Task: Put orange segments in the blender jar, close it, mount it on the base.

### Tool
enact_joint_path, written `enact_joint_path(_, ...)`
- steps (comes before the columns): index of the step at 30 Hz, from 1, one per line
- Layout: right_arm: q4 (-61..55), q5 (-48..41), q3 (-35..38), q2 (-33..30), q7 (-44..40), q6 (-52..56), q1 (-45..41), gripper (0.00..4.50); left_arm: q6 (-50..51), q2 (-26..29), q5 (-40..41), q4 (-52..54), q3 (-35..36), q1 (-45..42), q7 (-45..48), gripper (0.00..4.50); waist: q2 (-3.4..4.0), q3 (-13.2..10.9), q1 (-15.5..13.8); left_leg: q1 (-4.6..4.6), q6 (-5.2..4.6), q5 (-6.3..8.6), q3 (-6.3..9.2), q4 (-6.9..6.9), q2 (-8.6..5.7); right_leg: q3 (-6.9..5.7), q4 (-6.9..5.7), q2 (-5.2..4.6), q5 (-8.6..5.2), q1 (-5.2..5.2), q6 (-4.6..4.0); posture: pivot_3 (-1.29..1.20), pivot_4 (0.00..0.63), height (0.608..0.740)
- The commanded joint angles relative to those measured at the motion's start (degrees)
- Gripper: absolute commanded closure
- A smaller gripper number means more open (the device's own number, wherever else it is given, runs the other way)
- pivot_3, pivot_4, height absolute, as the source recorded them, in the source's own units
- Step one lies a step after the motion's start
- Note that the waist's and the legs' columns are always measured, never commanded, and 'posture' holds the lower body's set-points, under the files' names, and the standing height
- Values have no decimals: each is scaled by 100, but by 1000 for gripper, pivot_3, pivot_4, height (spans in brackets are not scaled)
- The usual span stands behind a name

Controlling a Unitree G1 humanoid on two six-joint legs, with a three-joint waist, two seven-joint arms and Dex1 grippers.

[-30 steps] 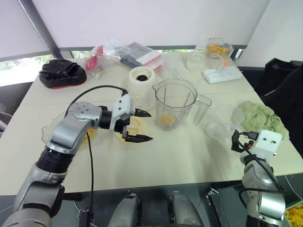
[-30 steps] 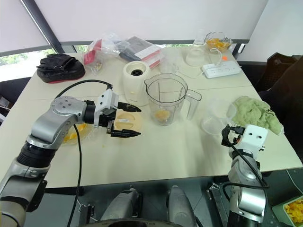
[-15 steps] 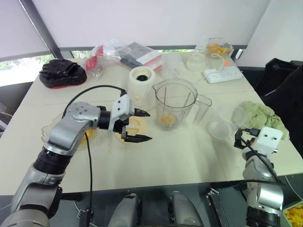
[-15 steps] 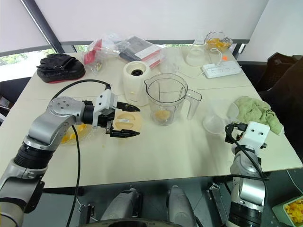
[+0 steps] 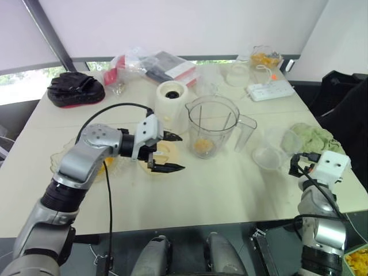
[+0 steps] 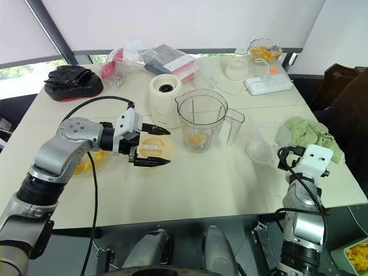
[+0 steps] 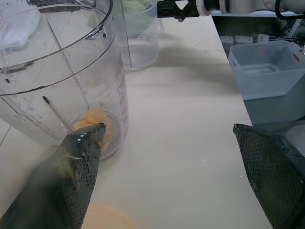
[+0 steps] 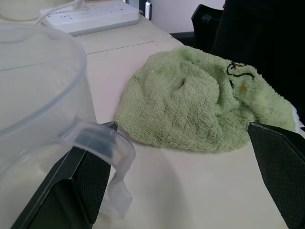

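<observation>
The clear blender jar (image 5: 214, 125) stands upright and uncovered at the table's middle, with a few orange pieces (image 5: 202, 145) at its bottom. Behind it to the left is the white blender base (image 5: 171, 98). My left gripper (image 5: 182, 153) hovers open just left of the jar, over the pale orange blender lid, with nothing between its fingers. A glass dish of orange segments (image 6: 86, 164) lies under my left forearm. A clear plastic jug rests to the right of the jar. My right gripper (image 8: 176, 181) is open at the table's right front edge, close to the jug (image 8: 43, 95).
A green cloth (image 5: 319, 141) lies at the right edge. At the back are a power strip (image 5: 270, 90), a glass bowl of orange (image 5: 264, 57), plastic bags (image 5: 155, 66) and black gloves (image 5: 75, 89). A grey bin (image 7: 267, 71) sits beyond the table.
My right arm has drifted right and back toward the table's right front edge. The left gripper has stayed open beside the jar.
</observation>
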State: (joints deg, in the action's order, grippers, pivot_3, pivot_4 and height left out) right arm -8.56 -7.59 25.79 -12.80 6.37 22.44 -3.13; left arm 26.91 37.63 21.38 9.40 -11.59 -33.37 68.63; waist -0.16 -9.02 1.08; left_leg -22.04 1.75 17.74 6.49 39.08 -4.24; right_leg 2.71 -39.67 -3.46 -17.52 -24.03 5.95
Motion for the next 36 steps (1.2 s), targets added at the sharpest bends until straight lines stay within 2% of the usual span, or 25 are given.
enact_joint_path(1, 52, 1, 98, -138, -2, -205, -150, 0, -95, 41, -13, 110, 66, -72, 10, 32, 0, 0, 1, 0, 0, 0, 0, 0, 0, 0, 0, 0, 0, 0, 0, 0, 150, 740)
enact_joint_path(6, 295, 6, 47, -169, 6, -313, -324, 0, -101, 59, -29, 132, 76, -60, -2, 32, 1, -1, 6, 0, 0, 0, 0, -1, 0, 1, 0, 0, 0, 0, 0, 0, 150, 740)
enact_joint_path(7, 329, 7, 38, -169, 2, -336, -339, 559, -101, 64, -32, 137, 80, -57, -3, 0, 1, -1, 6, 0, 0, 0, -1, -1, 1, 1, 0, 1, 0, 0, 0, 0, 150, 740)
enact_joint_path(9, 375, 8, 25, -165, -3, -368, -362, 1325, -101, 75, -36, 148, 90, -50, -9, 0, 1, -1, 4, 0, 0, 0, -1, -1, 1, 1, 0, 0, 0, 0, 0, 0, 150, 740)
enact_joint_path(11, 397, 10, 3, -155, -1, -388, -376, 2500, -99, 88, -33, 154, 104, -42, -12, 0, 2, -1, 2, 0, -1, 0, -1, -1, 0, 1, 1, 0, 0, 0, 0, 0, 150, 740)
enact_joint_path(14, 433, 14, -38, -150, -12, -439, -382, 3962, -91, 109, -26, 181, 116, -21, -18, 0, 2, -2, -2, 0, -1, 1, -1, -1, 0, 1, 1, 0, 0, 0, 0, 0, 150, 740)
enact_joint_path(25, 547, 42, -168, -131, -29, -719, -380, 3962, -189, 136, -63, 94, 104, -55, -16, 0, 2, -2, 5, 1, -1, 1, 0, -3, 2, 0, 6, 1, 0, 3, 0, 0, 150, 740)
enact_joint_path(27, 559, 58, -183, -134, -15, -762, -388, 4490, -203, 130, -73, 83, 101, -58, -20, 0, 2, -2, 4, 1, -1, 1, 0, -3, 1, 0, 6, 1, 0, 3, 0, 0, 150, 740)
enact_joint_path(31, 563, 90, -221, -158, 1, -866, -406, 4490, -207, 115, -94, 76, 108, -33, -41, 0, 2, -3, -24, 8, -1, 1, 5, -3, 1, -3, 12, 0, 0, 17, 0, 0, 150, 740)
enact_joint_path(36, 239, 176, -296, -385, -94, -1059, -559, 4490, -179, 138, -140, 94, 147, 114, -158, 0, 11, -10, -8, 60, -12, 7, 3, -16, 1, -3, 41, 0, -1, 74, 1, 0, 150, 740)
